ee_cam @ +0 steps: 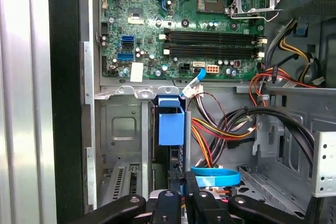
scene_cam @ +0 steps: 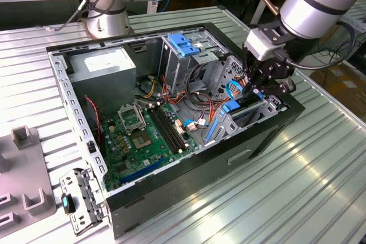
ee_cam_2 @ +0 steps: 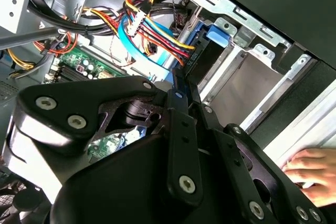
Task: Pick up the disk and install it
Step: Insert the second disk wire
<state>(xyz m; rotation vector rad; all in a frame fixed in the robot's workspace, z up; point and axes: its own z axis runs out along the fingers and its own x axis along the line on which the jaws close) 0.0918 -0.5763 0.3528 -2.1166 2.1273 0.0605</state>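
Observation:
The disk (scene_cam: 247, 101) stands on edge in the drive cage at the front end of the open computer case (scene_cam: 189, 181), on the exterior view's right. In the first wrist view it is a thin dark slab with a blue rail (ee_cam: 171, 121). In the second wrist view its black body (ee_cam_2: 203, 59) ends in a blue tab. My gripper (scene_cam: 258, 87) reaches down onto it from above. Both wrist views show the black fingers (ee_cam: 168, 199) pressed close on the disk's end, the gripper (ee_cam_2: 181, 92) shut with its tips nearly together.
Bundled coloured cables (ee_cam: 226, 129) lie beside the bay. Also inside the case are the motherboard (scene_cam: 140, 135), a grey power supply box (scene_cam: 103, 64) and a cage with a blue latch (scene_cam: 183, 44). A person's hand (ee_cam_2: 310, 169) rests by the case. A second arm's base (scene_cam: 108, 10) stands behind.

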